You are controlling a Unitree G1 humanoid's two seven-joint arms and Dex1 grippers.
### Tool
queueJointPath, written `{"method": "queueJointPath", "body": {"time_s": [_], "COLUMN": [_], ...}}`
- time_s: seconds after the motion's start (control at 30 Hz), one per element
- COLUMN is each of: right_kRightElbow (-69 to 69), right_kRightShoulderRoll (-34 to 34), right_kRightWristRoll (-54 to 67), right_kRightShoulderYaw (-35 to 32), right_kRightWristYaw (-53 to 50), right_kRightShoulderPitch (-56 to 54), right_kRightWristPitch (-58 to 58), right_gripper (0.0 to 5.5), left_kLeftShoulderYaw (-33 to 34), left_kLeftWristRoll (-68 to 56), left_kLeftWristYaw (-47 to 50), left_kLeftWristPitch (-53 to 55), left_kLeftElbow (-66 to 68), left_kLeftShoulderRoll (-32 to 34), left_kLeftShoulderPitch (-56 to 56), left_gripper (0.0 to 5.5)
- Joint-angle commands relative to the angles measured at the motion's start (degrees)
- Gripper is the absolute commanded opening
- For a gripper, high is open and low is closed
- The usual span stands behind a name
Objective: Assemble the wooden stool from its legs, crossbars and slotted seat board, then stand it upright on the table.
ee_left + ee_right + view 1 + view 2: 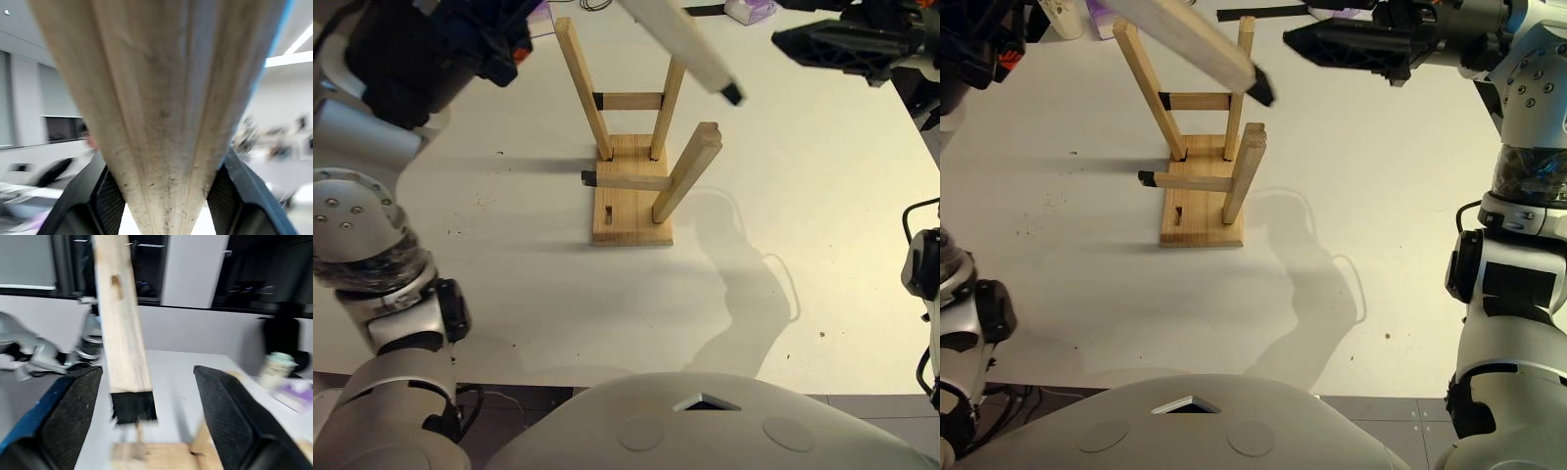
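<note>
The loose leg [690, 49], a pale squared wooden bar with a black end cap [732, 94], slants from top centre down to the right. It hangs above the slotted seat board [628, 225], which lies flat on the white worktop [803, 215]. The left gripper [164, 205] clamps the leg's grooved sides between its fingers [105, 200]. The right gripper [149, 423], upper right, has its fingers spread wide; the capped end shows between them, touching neither.

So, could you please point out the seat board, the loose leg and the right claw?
seat board [628, 229]: left eye view, bare near end.
loose leg [677, 37]: left eye view, mid-shaft.
right claw [785, 41]: left eye view, fingertips.
</note>
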Motion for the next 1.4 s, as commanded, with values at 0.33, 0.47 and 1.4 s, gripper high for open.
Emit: {"method": "queueJointPath", "body": {"time_s": [0.33,0.47,1.4], "right_kRightElbow": [2.5,8.5,26.0], "right_kRightShoulderRoll": [2.8,3.9,6.3], "right_kRightWristRoll": [0.1,-2.5,-9.8], "right_kRightShoulderYaw": [-12.0,-9.4,-6.3], "right_kRightWristYaw": [-13.4,-12.8,-8.8], "right_kRightShoulderPitch": [6.0,2.6,-6.2], "right_kRightWristPitch": [-6.5,-9.4,-14.4], "right_gripper": [3.42,3.42,3.42], "left_kLeftShoulderYaw": [9.4,5.0,-10.8], "left_kLeftWristRoll": [27.4,29.3,41.0], "left_kLeftWristYaw": [-22.7,-19.3,-22.0], "left_kLeftWristPitch": [-15.1,-17.6,-23.8], "left_kLeftElbow": [15.6,13.9,9.9], "left_kLeftShoulderRoll": [6.6,-1.8,-6.6], "left_kLeftShoulderPitch": [25.9,28.2,40.6], "left_gripper": [2.05,2.05,2.04]}}
